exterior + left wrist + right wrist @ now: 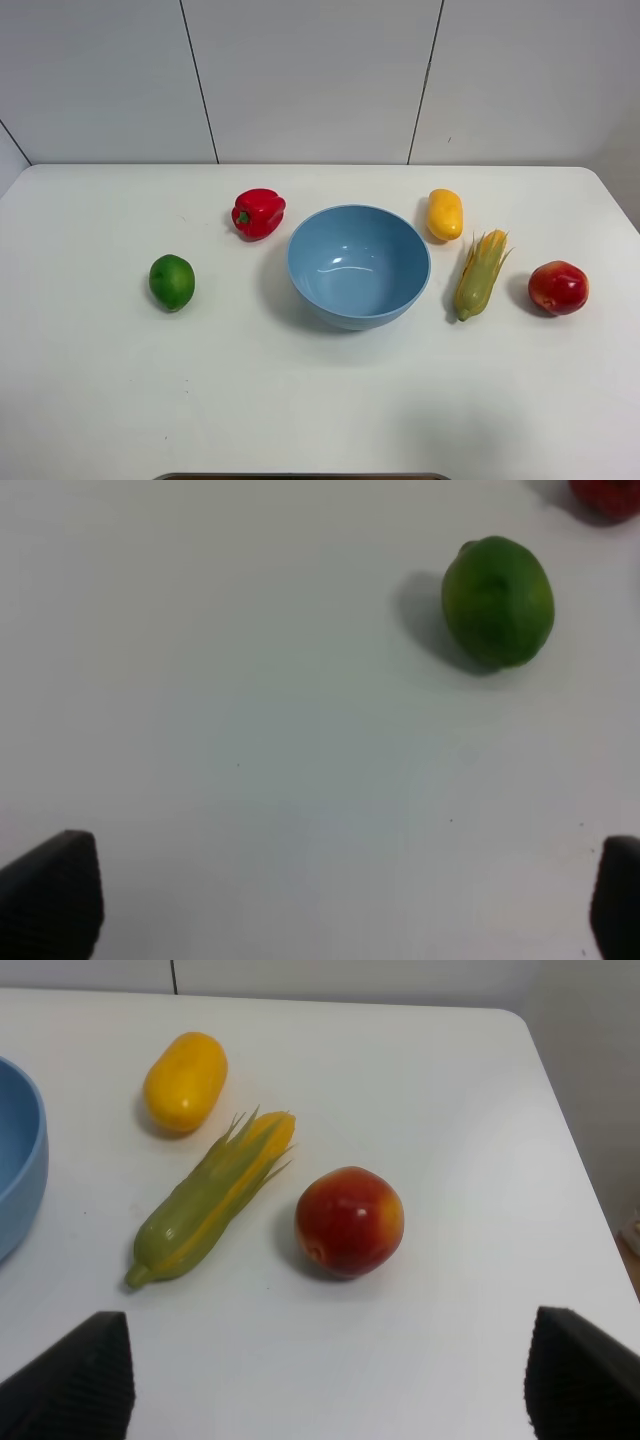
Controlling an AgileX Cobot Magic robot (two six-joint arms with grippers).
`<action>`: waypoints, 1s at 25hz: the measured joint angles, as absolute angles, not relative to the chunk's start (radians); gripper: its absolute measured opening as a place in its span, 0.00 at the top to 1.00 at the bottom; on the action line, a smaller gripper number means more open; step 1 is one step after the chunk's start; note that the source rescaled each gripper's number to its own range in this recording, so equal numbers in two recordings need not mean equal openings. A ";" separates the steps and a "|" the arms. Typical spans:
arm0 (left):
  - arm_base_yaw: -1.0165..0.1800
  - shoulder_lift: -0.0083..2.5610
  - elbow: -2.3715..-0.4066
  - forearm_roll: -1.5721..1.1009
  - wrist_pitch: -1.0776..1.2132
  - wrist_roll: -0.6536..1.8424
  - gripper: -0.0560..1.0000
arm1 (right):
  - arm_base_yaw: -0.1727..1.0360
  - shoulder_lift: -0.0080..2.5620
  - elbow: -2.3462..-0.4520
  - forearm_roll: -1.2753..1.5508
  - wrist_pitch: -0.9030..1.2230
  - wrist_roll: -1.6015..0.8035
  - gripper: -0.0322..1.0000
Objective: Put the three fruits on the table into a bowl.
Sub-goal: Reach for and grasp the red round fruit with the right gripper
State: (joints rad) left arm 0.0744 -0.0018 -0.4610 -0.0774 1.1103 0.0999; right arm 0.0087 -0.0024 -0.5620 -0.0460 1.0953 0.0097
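On the worktop (300,400): bowl (310,285) sits dead centre and it's empty, so none of the three fruits is in yet
lime (172,281): 9 o'clock from the bowl, well apart, nothing crowding it
mango (445,214): 1 o'clock, near the rim
apple (558,287): 3 o'clock, out past the corn (480,273), which lies between it and the bowl
pepper (258,212): 11 o'clock, not one of the fruits, I'd leave it alone
left claw (330,900): jaws spread wide, nothing between them, lime up ahead
right claw (325,1375): jaws apart and empty too, apple just ahead
how I'd play it: looks like first-pick time. Come straight down so the jaws straddle the fattest part, and close gently because round fruit will probably roll. Lift enough to clear the rim (and the corn, for the apple), then let go low inside the bowl.
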 joint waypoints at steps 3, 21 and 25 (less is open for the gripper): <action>0.074 -0.002 -0.461 -0.077 1.110 0.100 0.00 | 0.009 -0.002 -0.562 -0.046 1.095 0.010 0.55; 0.074 -0.002 -0.461 -0.077 1.110 0.100 0.00 | 0.009 0.185 -0.632 -0.081 1.122 0.042 0.55; 0.074 -0.002 -0.461 -0.077 1.110 0.100 0.00 | 0.009 0.395 -0.723 -0.103 1.122 0.053 0.55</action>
State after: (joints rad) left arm 0.0744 -0.0018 -0.4610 -0.0774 1.1103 0.0999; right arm 0.0087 0.3953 -0.7229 -0.1034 1.1220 0.0534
